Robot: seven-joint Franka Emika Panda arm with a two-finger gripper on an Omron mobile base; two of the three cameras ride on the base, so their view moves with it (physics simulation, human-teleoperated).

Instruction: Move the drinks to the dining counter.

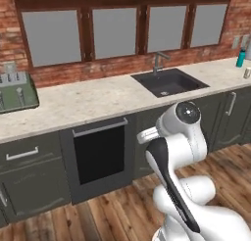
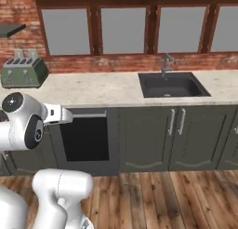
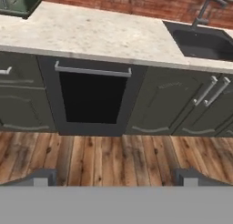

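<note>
Claw (image 3: 113, 178): the two dark fingertips (image 3: 43, 177) sit wide apart at the bottom of the hand view, nothing between them, bare wooden floor (image 3: 113, 157) beneath. Arm (image 1: 179, 152) folded up close to the base, elbow high, in front of the cabinets.

Floor: open plank strip runs along the whole cabinet front.

Table (image 1: 98, 100): long pale stone top under the brick wall and windows, front edge straight and unbroken. Black sink (image 1: 169, 82) set into it, with faucet (image 1: 158, 62) behind. Oven (image 3: 92, 98) with silver bar handle sits under the table, left of the sink; dark cabinet doors (image 2: 172, 137) on either side.

Green toaster (image 2: 23, 70) at the left end of the table, back by the wall. Wide bare stone between toaster and sink.

Teal bottle (image 1: 240, 58): upright, far right end of the table, near the wall, well apart from the claw. Pale can (image 1: 247, 72) just beside it at the picture edge, partly cut off.
</note>
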